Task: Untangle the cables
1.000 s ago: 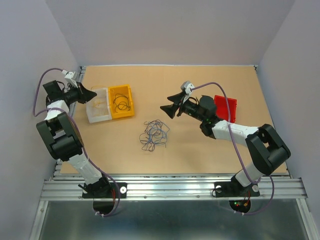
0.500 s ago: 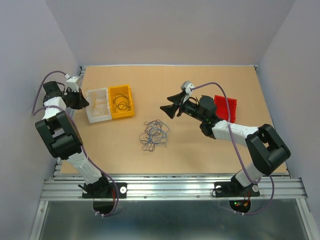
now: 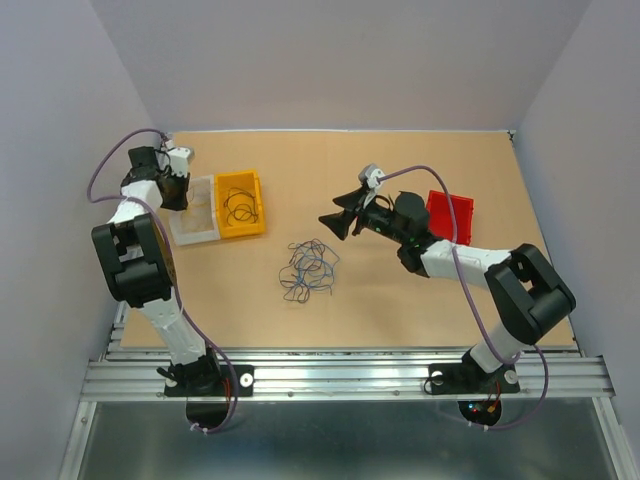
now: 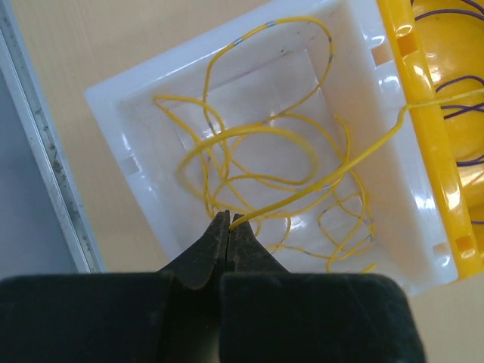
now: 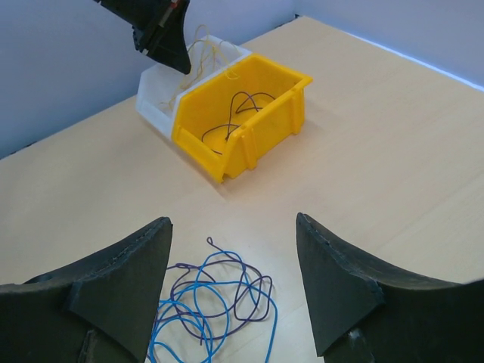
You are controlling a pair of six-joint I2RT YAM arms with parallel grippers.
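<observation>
The cables [image 3: 308, 270] lie as a loose tangle of thin blue and dark purple wires on the table's middle; they also show in the right wrist view [image 5: 212, 302]. My right gripper [image 3: 335, 222] is open and empty, hovering just right of and above the tangle [image 5: 233, 223]. My left gripper [image 3: 177, 192] is over the white bin [image 3: 197, 225], shut [image 4: 229, 221] on a thin yellow wire [image 4: 287, 132] that coils in the bin and runs over the yellow bin's rim [image 4: 423, 128].
The yellow bin [image 3: 262, 205] beside the white one holds a few dark wires [image 5: 234, 113]. A red bin [image 3: 452, 217] sits behind my right arm. The table's left metal edge [image 4: 45, 151] is close to the white bin [image 4: 113, 106].
My left gripper has turned and come down lower at the white bin. The right arm has hardly moved, and the tangle has not moved.
</observation>
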